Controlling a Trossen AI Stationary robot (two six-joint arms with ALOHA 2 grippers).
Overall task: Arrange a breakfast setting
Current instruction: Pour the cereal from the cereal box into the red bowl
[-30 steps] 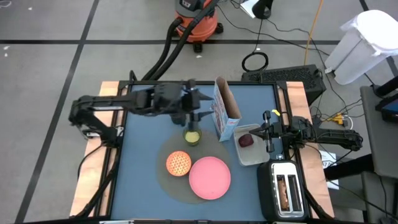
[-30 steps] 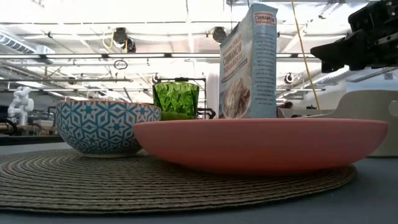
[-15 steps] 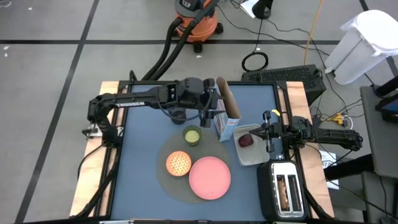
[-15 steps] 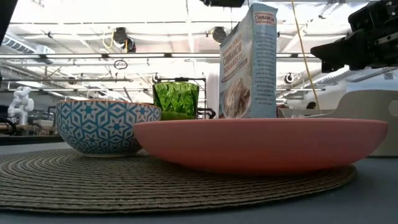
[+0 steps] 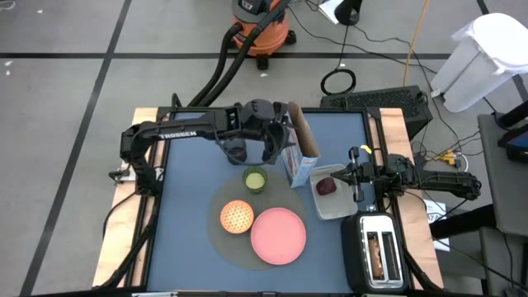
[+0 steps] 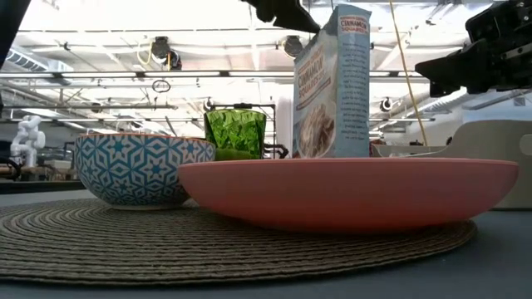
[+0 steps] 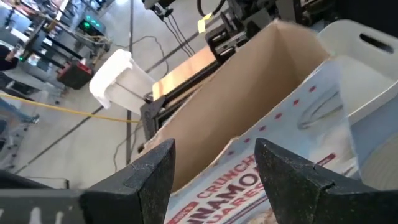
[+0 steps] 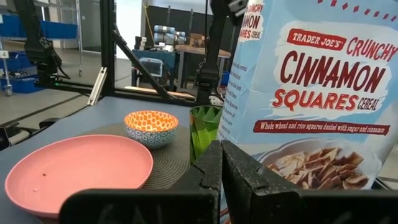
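Cardboard is what the left claw (image 5: 279, 147) is going for right now; it's hanging over the open top of the cereal box (image 5: 301, 157), fingers (image 7: 144, 177) spread wide with the box edge sitting between them, not pinching anything yet as far as I can tell; looks like the step in hand is grabbing the box, which is standing upright just beside the green cup (image 5: 255, 179) and right next to the clear tub (image 5: 334, 205); next move is probably easing down so the fingers straddle one wall, then closing gently, since a tall light box tips easily; mat (image 5: 216, 238) is already carrying the orange bowl (image 5: 237, 216) and pink plate (image 5: 278, 235); right claw (image 5: 355, 176) is waiting over the tub by the dark red fruit (image 5: 327, 186), fingers pressed together, holding nothing.
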